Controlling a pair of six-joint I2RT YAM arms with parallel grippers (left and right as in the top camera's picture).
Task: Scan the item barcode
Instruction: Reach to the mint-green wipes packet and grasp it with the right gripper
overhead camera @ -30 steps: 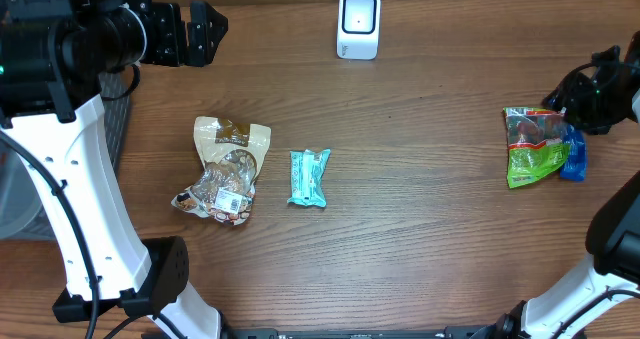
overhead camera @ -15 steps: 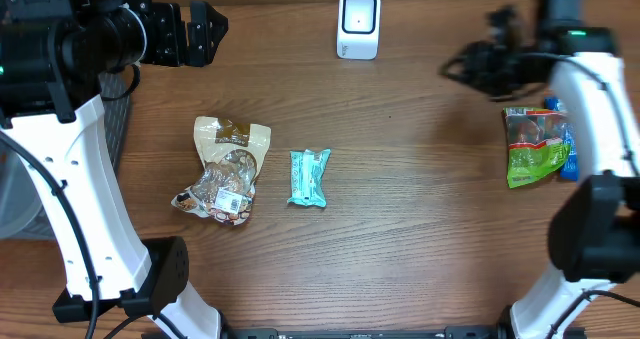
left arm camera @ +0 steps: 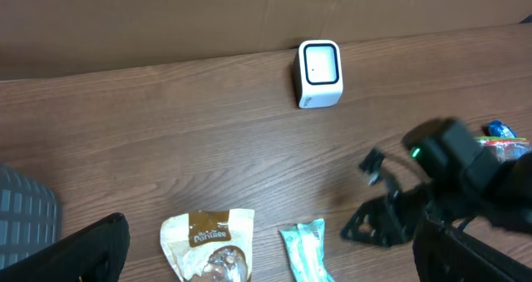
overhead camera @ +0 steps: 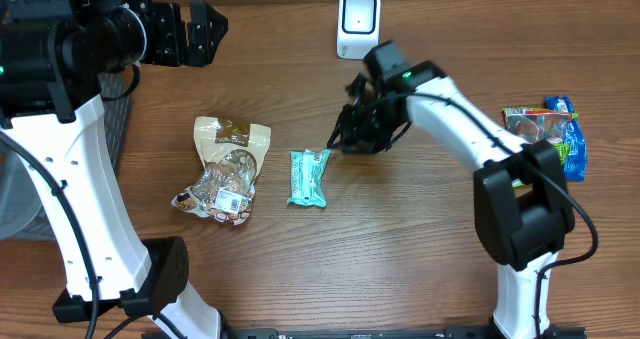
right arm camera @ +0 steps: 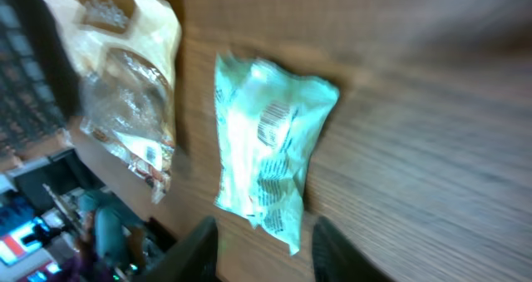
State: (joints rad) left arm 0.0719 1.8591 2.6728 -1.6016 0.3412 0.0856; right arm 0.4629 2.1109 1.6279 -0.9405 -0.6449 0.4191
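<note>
The left arm stands at the far left of the overhead view, its white links rising along the edge. Its left gripper [overhead camera: 203, 31] is held high in the upper left corner, the fingers spread wide and grasping nothing. Below it on the desk [overhead camera: 430, 249] lies a beige snack bag [overhead camera: 226, 167] with a clear window. Just to its right, left of centre, lies the mint-green packet [overhead camera: 308, 177], flat and lengthwise up the frame, crinkled at the ends. The blurred right wrist view shows dark stripes like a barcode [right arm camera: 270, 124] on its upper face.

The right arm reaches in from the lower right, bent at the elbow. The right gripper [overhead camera: 350, 139] points down and left, near the packet's upper right corner. Its fingers [right arm camera: 201, 250] are parted, with nothing seen held between them. The white barcode scanner [overhead camera: 358, 24] stands at top centre. A green bag [overhead camera: 528, 127] and a blue packet [overhead camera: 573, 141] lie at the right edge.
</note>
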